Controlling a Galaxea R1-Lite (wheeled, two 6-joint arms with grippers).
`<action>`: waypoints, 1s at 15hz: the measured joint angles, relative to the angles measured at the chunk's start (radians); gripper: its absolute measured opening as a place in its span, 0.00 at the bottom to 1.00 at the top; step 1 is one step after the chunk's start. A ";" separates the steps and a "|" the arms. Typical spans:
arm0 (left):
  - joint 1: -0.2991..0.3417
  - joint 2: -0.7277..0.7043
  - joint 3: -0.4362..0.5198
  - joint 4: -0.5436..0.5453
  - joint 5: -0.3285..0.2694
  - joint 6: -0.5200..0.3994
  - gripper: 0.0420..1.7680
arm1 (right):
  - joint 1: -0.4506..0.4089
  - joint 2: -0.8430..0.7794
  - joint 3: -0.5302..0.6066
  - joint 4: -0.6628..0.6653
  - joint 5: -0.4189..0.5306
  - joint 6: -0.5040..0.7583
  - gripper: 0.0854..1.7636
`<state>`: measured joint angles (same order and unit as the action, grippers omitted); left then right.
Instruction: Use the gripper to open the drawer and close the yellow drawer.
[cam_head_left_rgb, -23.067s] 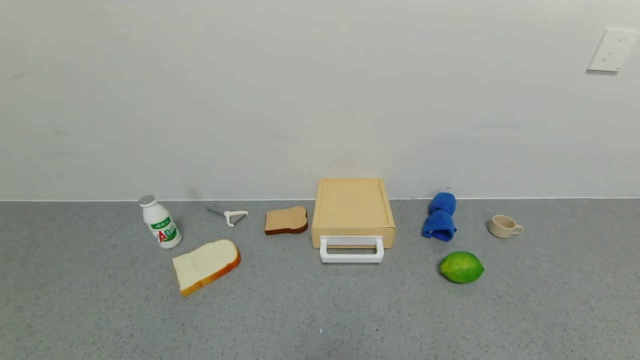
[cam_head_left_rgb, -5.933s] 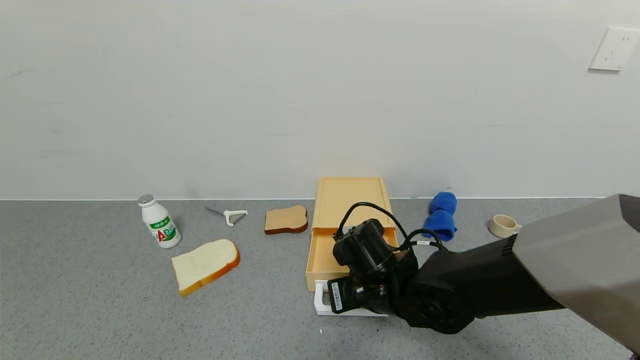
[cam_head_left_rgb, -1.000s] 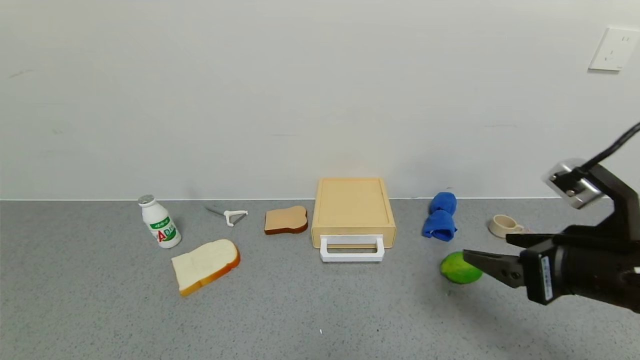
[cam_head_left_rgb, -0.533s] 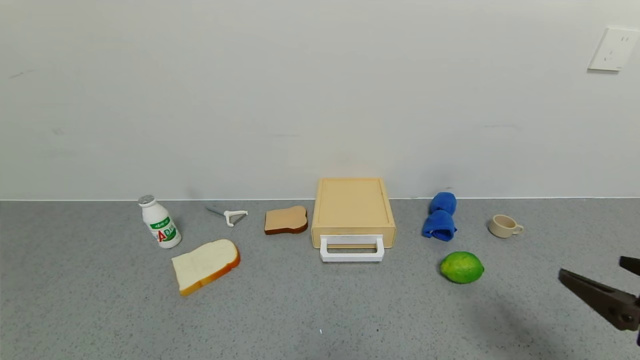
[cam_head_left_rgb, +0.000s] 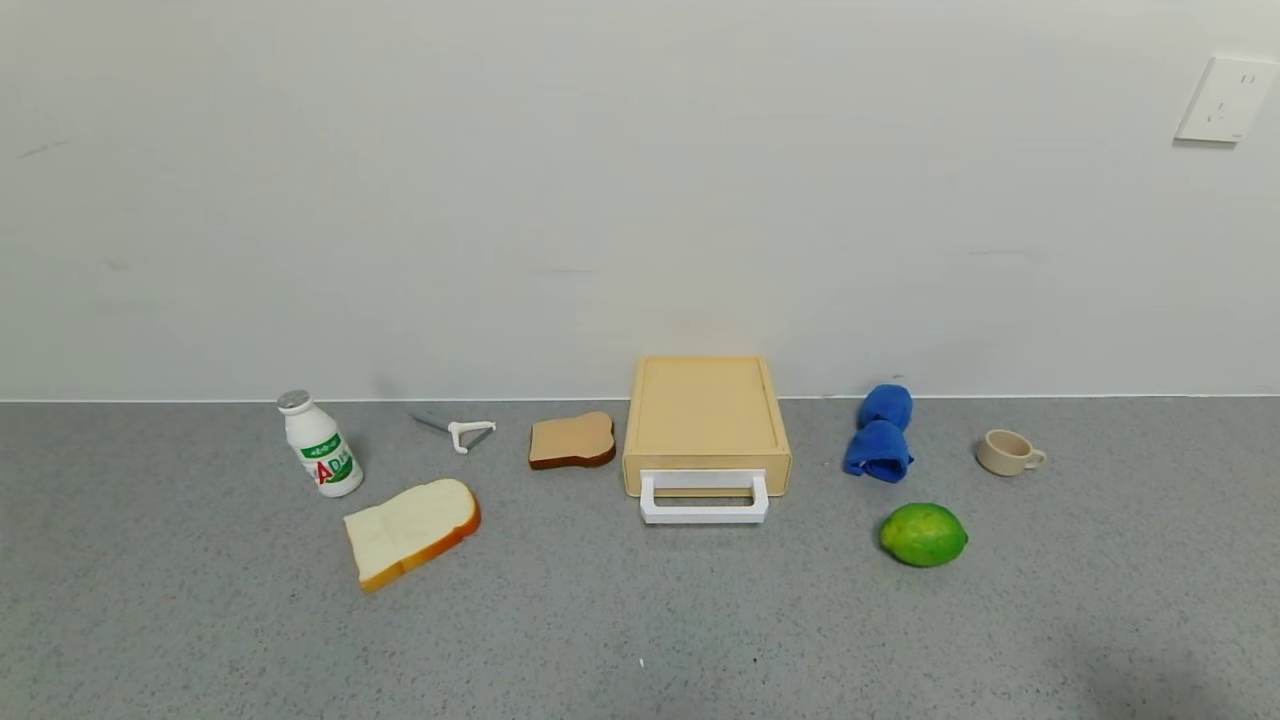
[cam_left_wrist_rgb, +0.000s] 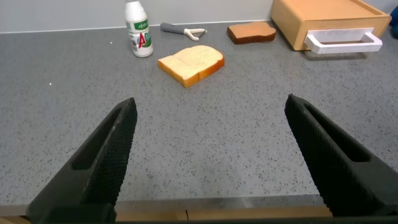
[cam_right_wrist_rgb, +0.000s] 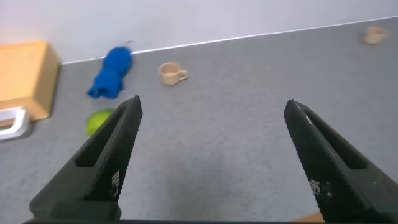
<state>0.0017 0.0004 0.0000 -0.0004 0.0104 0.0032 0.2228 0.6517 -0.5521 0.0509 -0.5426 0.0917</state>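
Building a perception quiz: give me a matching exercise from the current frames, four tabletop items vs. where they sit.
Items:
1. yellow drawer
2. lime
3. milk bottle
4. cup

Places:
A. farthest toward the robot's left
B. shut, backed against the wall, white handle facing the robot
C. farthest toward the robot's right
D. in front of the blue cloth

Pairs: 1-B, 2-D, 3-A, 4-C
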 joint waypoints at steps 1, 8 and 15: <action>0.000 0.000 0.000 0.000 0.000 0.000 0.97 | -0.014 -0.039 -0.002 0.010 -0.025 -0.026 0.95; 0.000 0.000 0.000 0.000 0.000 0.000 0.97 | -0.144 -0.284 0.016 0.027 -0.021 -0.180 0.96; 0.000 0.000 0.000 0.000 0.000 0.000 0.97 | -0.211 -0.533 0.179 0.185 0.570 -0.129 0.96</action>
<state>0.0017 0.0009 0.0000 0.0000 0.0104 0.0032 0.0115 0.1191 -0.3736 0.2362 0.0272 -0.0374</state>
